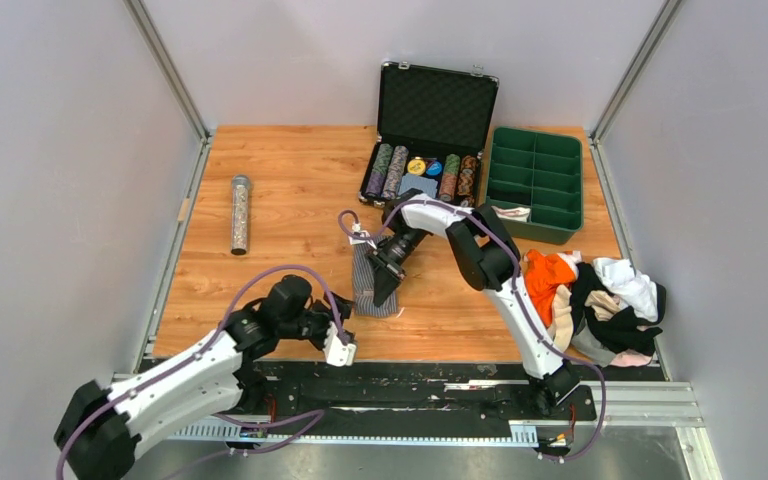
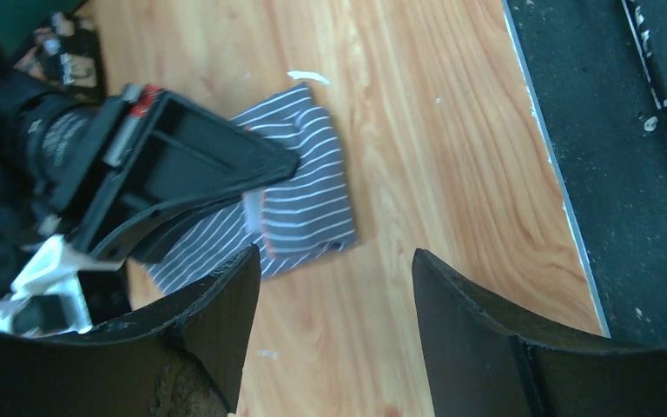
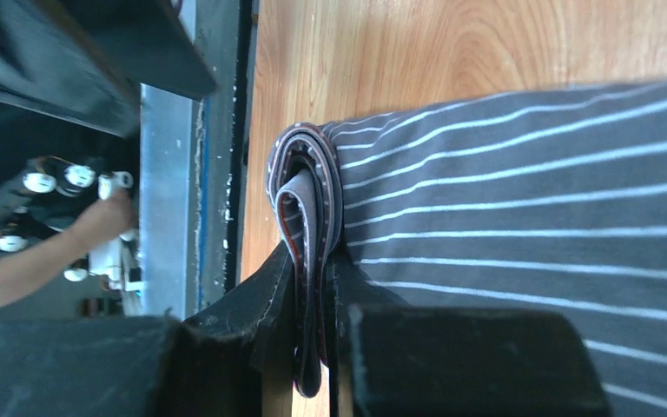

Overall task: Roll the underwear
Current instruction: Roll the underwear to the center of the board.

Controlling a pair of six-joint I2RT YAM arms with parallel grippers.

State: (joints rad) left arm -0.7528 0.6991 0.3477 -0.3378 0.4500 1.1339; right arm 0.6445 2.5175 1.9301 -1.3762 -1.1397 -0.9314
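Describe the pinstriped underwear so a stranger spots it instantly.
Start at the open black case at the far edge of the wooden table. Just nearer the arms lies the pinstriped underwear, its rolled edge clamped in the right pincer. It is grey with white stripes; the other garments lie in a heap at the right edge.

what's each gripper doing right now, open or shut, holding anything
The left gripper is open, holding nothing.
The right gripper is shut on the rolled edge of the pinstriped underwear.

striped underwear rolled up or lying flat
Partly rolled: the right gripper pinches a curled, layered end of the striped underwear; the rest lies flat.
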